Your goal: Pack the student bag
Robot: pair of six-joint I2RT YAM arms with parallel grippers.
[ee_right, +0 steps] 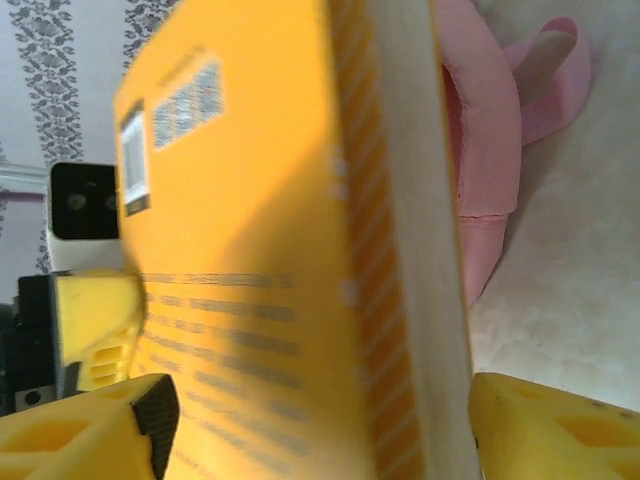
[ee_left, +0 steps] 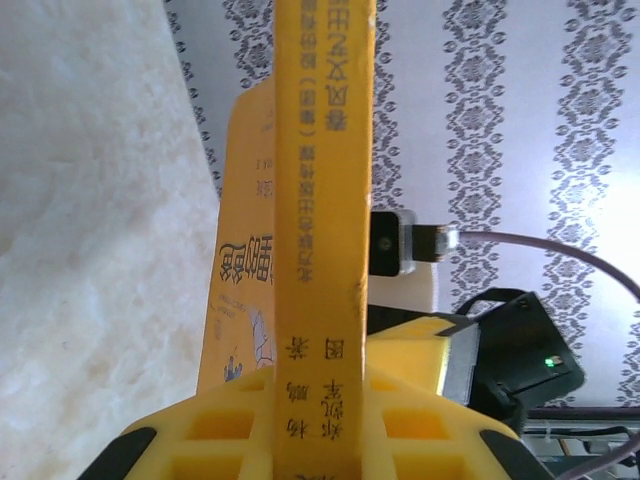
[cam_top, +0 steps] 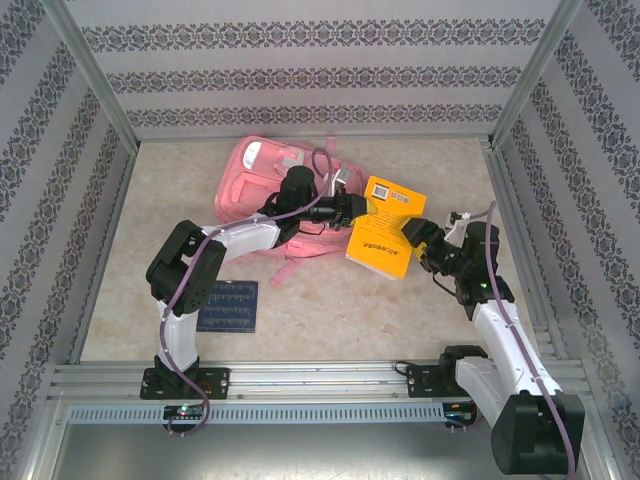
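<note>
Book (cam_top: 385, 235): yellow slab | left tool (cam_top: 362, 208) grip, right tool (cam_top: 412, 233) open | pink fabric bag (cam_top: 255, 180)

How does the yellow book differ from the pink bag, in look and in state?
The yellow book is stiff and small; the pink bag is soft and much bigger. The yellow book is gripped by the left gripper; the pink bag lies free on the table.

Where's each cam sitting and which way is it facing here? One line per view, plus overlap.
Top external: above, behind the bases, looking down on the student bag and yellow book; both arms show.
Left wrist: looks along the left gripper at the book's spine, toward the right arm.
Right wrist: looks along the right gripper at the book's cover, bag behind.
Shared: both wrist views see the book clamped.
</note>
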